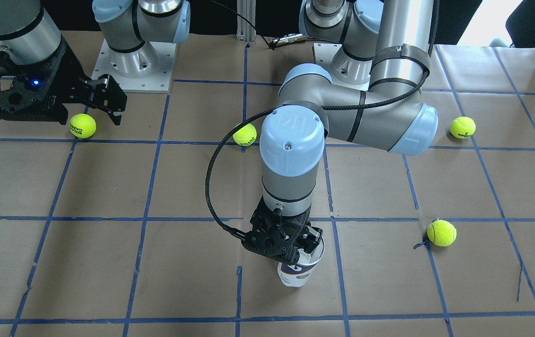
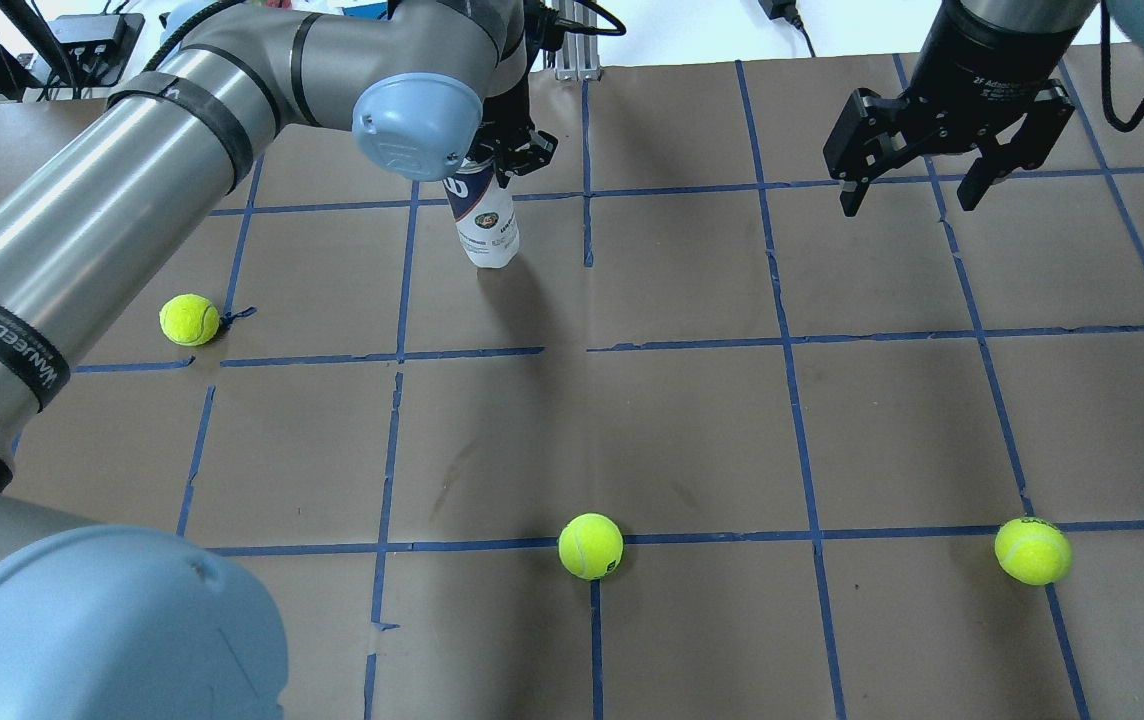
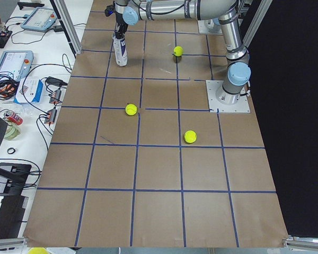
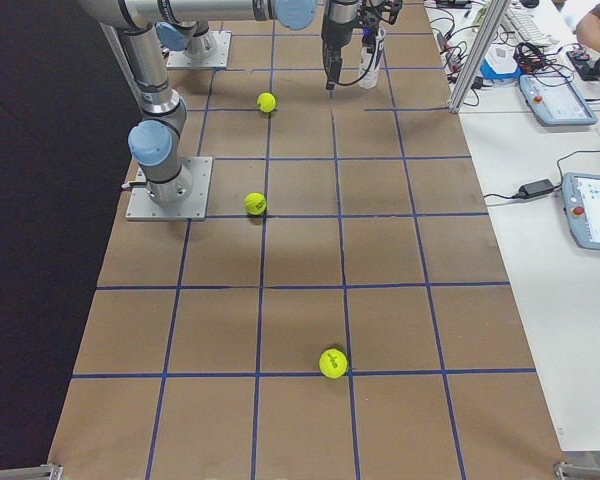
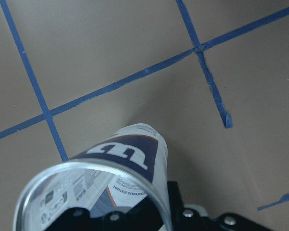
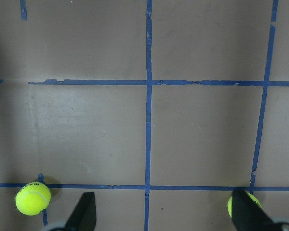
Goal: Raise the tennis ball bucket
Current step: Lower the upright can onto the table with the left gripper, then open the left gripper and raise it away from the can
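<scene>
- Counter: brown paper surface divided into squares by blue tape lines; it carries all items below.
- Left arm: reaches across the counter to its far side. The wrist points straight down over the tennis ball bucket.
- Right arm: held above the middle of the counter's depth, well apart from the bucket.
- Right claw: black, its 2 fingers spread apart and holding nothing. It hangs above bare paper, with 1 ball near it.
- Left claw: black, clamped on the open top rim of the bucket. In the left wrist view, black finger parts show both through the clear wall and just outside it.
- Tennis ball bucket: clear cylinder with a white and navy label bearing a large white W. It stands upright under the left claw, on the operators' side near the counter's middle, beside a blue tape line. Whether its base touches the paper cannot be told.
- Tennis balls: 5 yellow-green balls lie scattered singly on the counter, all apart from the bucket.
</scene>
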{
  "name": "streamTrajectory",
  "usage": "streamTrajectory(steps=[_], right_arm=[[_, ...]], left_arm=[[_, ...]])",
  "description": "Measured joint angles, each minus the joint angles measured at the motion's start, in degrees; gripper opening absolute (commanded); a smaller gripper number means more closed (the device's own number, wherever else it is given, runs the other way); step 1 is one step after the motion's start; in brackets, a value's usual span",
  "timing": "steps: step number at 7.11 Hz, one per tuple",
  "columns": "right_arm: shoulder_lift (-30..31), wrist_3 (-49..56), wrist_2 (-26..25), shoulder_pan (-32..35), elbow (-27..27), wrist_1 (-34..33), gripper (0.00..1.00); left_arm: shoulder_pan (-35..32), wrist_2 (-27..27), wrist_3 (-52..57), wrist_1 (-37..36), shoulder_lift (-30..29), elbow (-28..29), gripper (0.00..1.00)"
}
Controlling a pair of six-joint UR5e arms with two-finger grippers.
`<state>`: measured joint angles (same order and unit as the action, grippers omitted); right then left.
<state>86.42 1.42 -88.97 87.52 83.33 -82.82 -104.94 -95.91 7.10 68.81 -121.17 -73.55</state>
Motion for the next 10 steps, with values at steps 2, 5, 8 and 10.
streamTrajectory(steps=[2,5,8,10], right_arm=[[0.0,-1.3,0.0,0.0,0.0,0.0,1.00],[-0.1,-1.3,0.1,0.0,0.0,-0.3,1.00],[-0.2,-0.9,0.0,0.0,0.1,-0.3,1.00],[-0.2,-0.8,0.0,0.0,0.1,-0.3,1.00]], left_arm=[[0.2,-0.1,0.8,-0.6,-0.7,0.1,0.90],[1.0,-0.1,1.2,0.9,1.0,1.2,0.91],[2.8,1.7,0.4,11.2,9.8,0.5,0.97],[6.9,2.4,-0.4,20.7,18.8,-3.3,0.97]])
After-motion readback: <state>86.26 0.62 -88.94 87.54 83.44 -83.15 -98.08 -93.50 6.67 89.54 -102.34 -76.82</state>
